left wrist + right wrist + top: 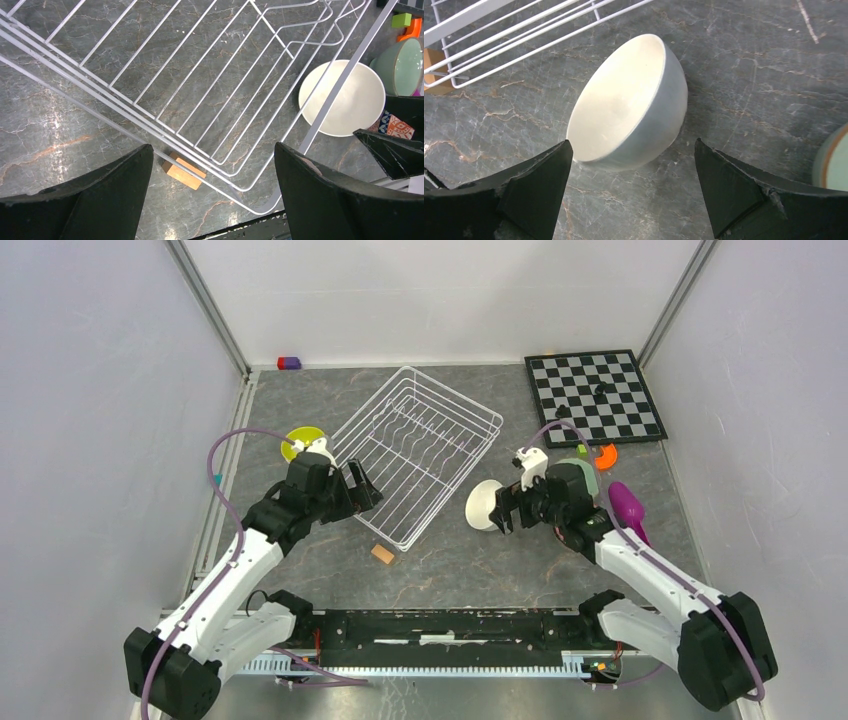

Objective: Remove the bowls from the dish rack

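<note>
Field notes. The dish rack (415, 455) is the biggest item. It sits skewed at the centre of the overhead frame on the grey marbled table (470, 570), with the chessboard (594, 395) at upper right. My left gripper (362, 490) hangs over the rack's lower-left edge, jaws spread wide with nothing between them. Its wrist view looks down through the wires at the rack's near corner. My right gripper (630, 150) sits just right of the rack, jaws equally wide and empty. The white bowl (629, 102) lies on the table directly under that gripper, outside the rack and just beside its right corner. It is tipped on its side with its mouth toward the left of the wrist frame. Its lower rim comes close to the left-of-frame finger (524, 190); I cannot tell whether they touch. A pale green bowl (402, 65) lies tilted just past the white one, at the right edge of the left wrist frame. A yellow-green bowl (300, 443) sits left of the rack, partly behind my left wrist. A small wooden block (183, 171) lies just outside the rack's bottom corner.
</note>
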`<state>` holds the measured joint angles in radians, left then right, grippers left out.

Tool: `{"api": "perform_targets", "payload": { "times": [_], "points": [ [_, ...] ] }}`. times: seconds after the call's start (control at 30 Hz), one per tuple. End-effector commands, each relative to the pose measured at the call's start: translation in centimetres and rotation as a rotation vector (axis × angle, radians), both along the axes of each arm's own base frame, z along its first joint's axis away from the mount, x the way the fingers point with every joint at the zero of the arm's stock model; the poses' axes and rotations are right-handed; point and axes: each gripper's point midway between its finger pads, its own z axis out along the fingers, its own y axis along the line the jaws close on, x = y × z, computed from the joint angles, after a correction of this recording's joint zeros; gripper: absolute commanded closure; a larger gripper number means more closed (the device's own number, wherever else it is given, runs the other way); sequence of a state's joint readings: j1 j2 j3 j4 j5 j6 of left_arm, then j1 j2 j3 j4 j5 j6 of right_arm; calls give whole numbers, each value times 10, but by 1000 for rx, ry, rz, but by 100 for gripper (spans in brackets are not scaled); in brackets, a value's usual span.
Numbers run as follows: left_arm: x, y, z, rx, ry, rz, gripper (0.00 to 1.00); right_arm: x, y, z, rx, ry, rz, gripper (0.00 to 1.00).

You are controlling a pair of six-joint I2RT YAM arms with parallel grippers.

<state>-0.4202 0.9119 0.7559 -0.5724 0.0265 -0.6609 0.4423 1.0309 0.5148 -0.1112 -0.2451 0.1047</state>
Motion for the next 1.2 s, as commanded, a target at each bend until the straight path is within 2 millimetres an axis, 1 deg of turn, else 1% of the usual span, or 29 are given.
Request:
{"api": "perform_targets", "payload": {
  "times": [0.0,0.17,0.3,0.53,0.6,0.7,0.8,0.97,1.0,1.1,1.17],
  "points": [
    [7,-4,8,-28,-33,5,4,19,-6,34,-9,-113,-50,3],
    [6,-3,8,-26,-34,7,4,26,-19,52,-25,-182,-124,4],
    [5,-1,9,-24,-39,12,4,27,-27,64,-27,-234,-160,4],
    [4,3,12,-15,-40,32,3,25,-31,70,-28,-260,-166,5],
    [6,14,11,17,-40,89,3,25,-31,72,-28,-263,-166,5],
    [6,36,10,77,-31,212,1,24,-32,73,-29,-270,-167,5],
    [7,54,11,117,-38,311,1,24,-33,71,-35,-269,-172,5],
    [5,63,14,115,-55,367,1,27,-39,55,-58,-233,-215,5],
    [5,64,14,112,-59,378,1,28,-36,56,-44,-227,-213,6],
    [4,68,13,95,-63,421,1,29,-13,70,55,-226,-141,8],
    [5,66,15,79,-69,420,2,29,-1,79,116,-221,-113,8]
  ]
}}
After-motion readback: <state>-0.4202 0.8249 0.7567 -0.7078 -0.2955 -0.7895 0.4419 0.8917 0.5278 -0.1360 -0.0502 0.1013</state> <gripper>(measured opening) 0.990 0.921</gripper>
